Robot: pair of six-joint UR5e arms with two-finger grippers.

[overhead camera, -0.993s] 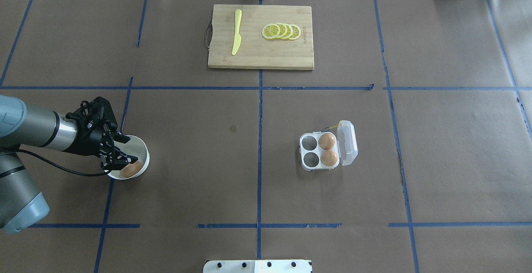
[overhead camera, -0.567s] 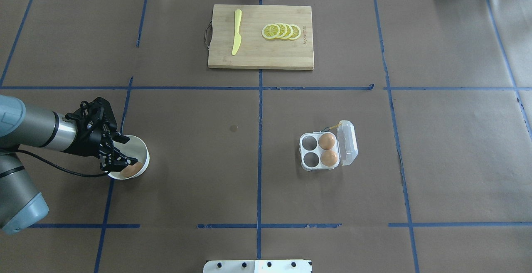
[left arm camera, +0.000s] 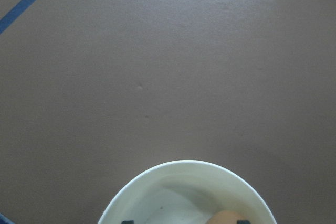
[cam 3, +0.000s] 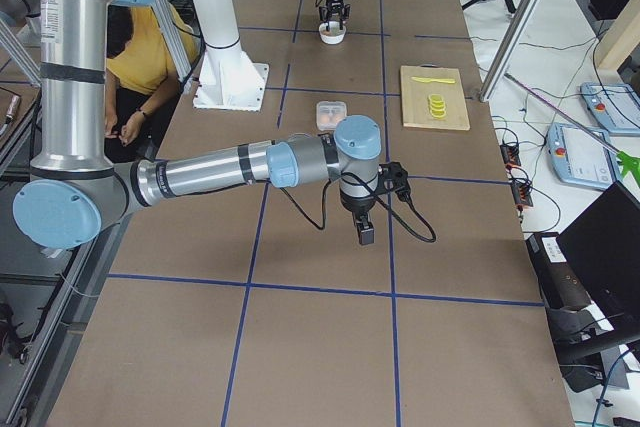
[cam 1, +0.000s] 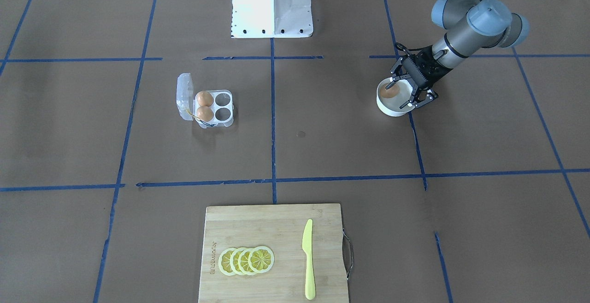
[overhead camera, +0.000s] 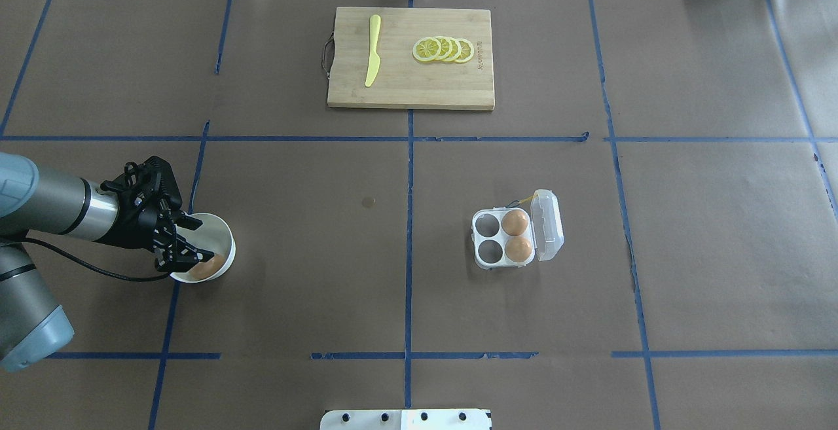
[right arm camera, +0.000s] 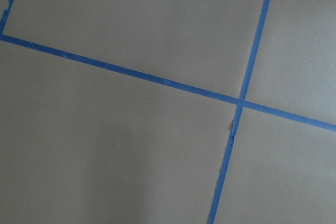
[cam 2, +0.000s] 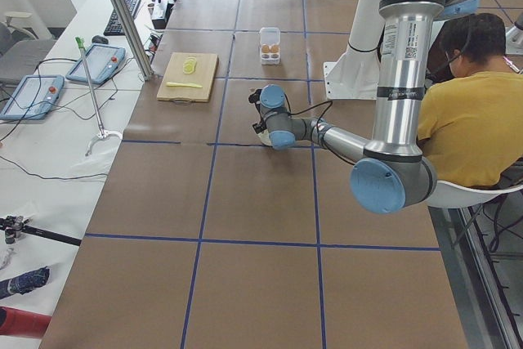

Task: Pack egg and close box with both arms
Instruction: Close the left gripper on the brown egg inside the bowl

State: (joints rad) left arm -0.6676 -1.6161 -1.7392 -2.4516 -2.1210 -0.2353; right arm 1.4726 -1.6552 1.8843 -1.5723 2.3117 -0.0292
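Table (overhead camera: 294, 286) covered in brown paper, gridded with blue tape; a person in yellow (cam 2: 470, 120) sits beside it. Left arm (overhead camera: 59, 207) reaches low over it. Box (overhead camera: 487, 224) lies well apart from the white bowl (overhead camera: 222, 237), lid open, two cells filled. Bowl holds the egg (overhead camera: 206, 266); left gripper (overhead camera: 198, 240) open above the bowl, one finger over the egg. Right gripper (cam 3: 366, 234): fully open.

tan egg (overhead camera: 205, 266), wht bowl (overhead camera: 226, 239), clr box (overhead camera: 548, 226)

Table covering (overhead camera: 294, 286): matt brown paper. Box (overhead camera: 490, 237): clear glossy plastic. Cutting board (overhead camera: 406, 83): smooth pale wood. Bowl (overhead camera: 220, 230): glossy white. Egg (overhead camera: 207, 266): smooth tan. Left arm (overhead camera: 59, 204): silver metal.
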